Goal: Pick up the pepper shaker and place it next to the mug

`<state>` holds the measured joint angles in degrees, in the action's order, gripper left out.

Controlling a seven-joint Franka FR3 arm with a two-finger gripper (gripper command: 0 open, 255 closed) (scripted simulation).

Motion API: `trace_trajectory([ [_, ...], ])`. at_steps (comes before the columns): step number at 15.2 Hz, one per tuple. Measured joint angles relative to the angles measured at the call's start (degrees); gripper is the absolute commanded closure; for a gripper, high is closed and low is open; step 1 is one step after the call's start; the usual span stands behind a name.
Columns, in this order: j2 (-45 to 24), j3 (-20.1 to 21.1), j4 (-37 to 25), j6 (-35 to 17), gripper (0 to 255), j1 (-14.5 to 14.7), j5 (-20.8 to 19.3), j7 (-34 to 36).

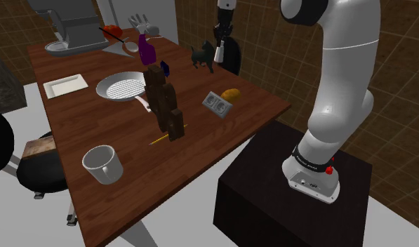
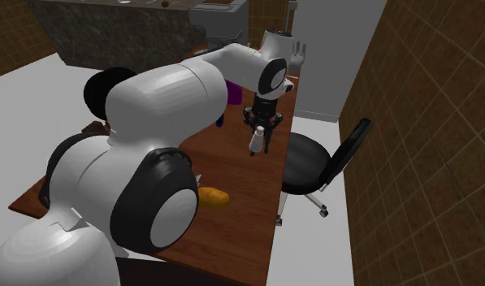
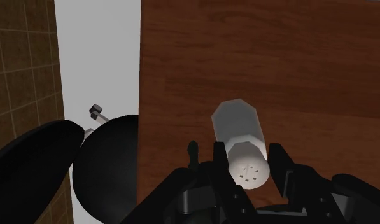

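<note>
1. Fingers of the black gripper (image 3: 249, 167) clasp a pale grey pepper shaker (image 3: 240, 135) at its holed cap, one on each side; the jaws stand narrow, closed against it.
2. Shaker and hand sit over the dark wooden table (image 3: 258, 57), near the edge that faces a black office chair (image 3: 109, 165); whether the shaker's base touches the wood I cannot tell.
3. Seen from the second exterior view, the shaker (image 2: 254, 143) shows white just under the gripper (image 2: 262, 127), upright, with the chair (image 2: 309, 162) beside the table.
4. Pale grey mug (image 1: 102, 165) stands upright at the table's near end in the shoulder view, well apart from the shaker's end.
5. Elsewhere on the table: a dark brown block (image 1: 163, 98); a round strainer pan (image 1: 122, 87); a white tray (image 1: 65, 85); a purple bottle (image 1: 146, 50); a black cat figure (image 1: 203, 55); an orange loaf (image 1: 231, 93).
</note>
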<state>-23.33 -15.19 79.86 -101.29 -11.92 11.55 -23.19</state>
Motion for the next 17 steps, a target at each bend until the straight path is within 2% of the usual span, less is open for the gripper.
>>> trace_trajectory([
  [12, -0.72, -0.12, -10.02, 9.22, 255, -0.83, -0.01, 0.99],
  [17, 6.55, 0.78, -0.32, 6.15, 255, 3.50, -1.96, 5.13],
])
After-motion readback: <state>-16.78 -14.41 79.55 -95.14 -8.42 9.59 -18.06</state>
